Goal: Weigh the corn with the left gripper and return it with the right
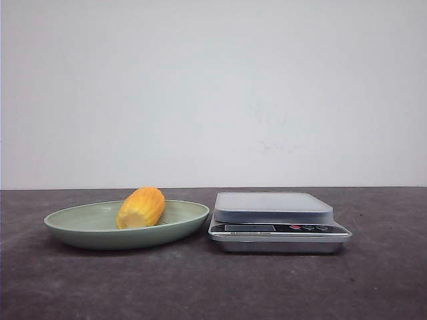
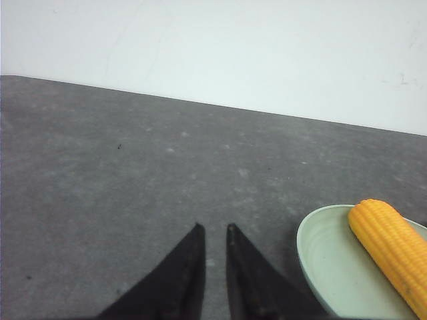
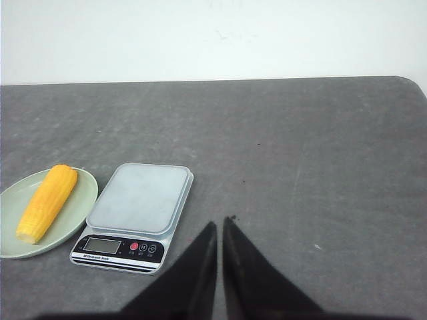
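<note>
Corn (image 1: 141, 208) lies on the green plate (image 1: 80, 220), just left of the scale (image 1: 273, 208). Our left gripper (image 2: 213, 230) and right gripper (image 3: 220, 223) look nearly shut, holding nothing.

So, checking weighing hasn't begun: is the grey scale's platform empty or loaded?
Empty. The grey scale's platform is bare; the yellow corn cob lies on the pale green plate.

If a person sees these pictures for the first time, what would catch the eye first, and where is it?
The bright yellow-orange corn stands out first: it lies on the pale green plate at the left of the dark table, held by nothing. Directly to the right of the plate sits the silver scale, its platform bare. Both dark tools, left and right, hang nearly closed over the table, away from the corn.
</note>
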{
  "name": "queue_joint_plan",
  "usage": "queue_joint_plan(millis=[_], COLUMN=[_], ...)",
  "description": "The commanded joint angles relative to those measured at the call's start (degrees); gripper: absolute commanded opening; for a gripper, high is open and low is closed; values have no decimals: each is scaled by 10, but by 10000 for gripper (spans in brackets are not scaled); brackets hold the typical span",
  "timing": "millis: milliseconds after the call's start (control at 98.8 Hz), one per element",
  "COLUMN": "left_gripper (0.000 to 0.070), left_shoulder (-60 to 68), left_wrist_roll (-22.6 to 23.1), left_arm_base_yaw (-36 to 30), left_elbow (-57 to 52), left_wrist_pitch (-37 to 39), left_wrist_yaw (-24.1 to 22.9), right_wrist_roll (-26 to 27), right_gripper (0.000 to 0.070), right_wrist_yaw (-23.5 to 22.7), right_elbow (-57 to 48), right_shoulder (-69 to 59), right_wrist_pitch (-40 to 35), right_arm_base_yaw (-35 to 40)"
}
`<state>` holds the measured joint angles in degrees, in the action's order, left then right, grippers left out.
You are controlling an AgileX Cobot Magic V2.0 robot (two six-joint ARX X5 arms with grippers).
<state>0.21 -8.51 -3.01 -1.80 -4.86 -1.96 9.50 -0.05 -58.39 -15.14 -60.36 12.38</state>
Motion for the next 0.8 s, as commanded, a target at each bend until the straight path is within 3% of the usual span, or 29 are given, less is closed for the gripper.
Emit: queue_joint_plan(millis=[0,253,374,506,658,789], left_gripper=[16,16,16,16,16,16], left_shoulder=[0,0,0,0,0,0], left_wrist_roll=[5,5,5,5,5,5], left_arm_base_yaw=[0,0,0,0,0,0], left_elbow=[10,10,10,10,10,10], left_wrist_pitch=[5,5,5,5,5,5], left_wrist_yaw=[1,0,0,1,1,1], right_wrist_roll=[8,-8,-45,-83,-84,-85], right_gripper=[8,9,8,8,8,9], right_wrist_yaw=[0,1,5,16,14,16], right_elbow=[-5,-5,3,71,200,302], right_shoulder=[-1,-1,-1,10,37,50], right_wrist_pitch=[8,14,41,156,344,451], right_arm_base_yaw=[1,1,-1,-18,-49,-67])
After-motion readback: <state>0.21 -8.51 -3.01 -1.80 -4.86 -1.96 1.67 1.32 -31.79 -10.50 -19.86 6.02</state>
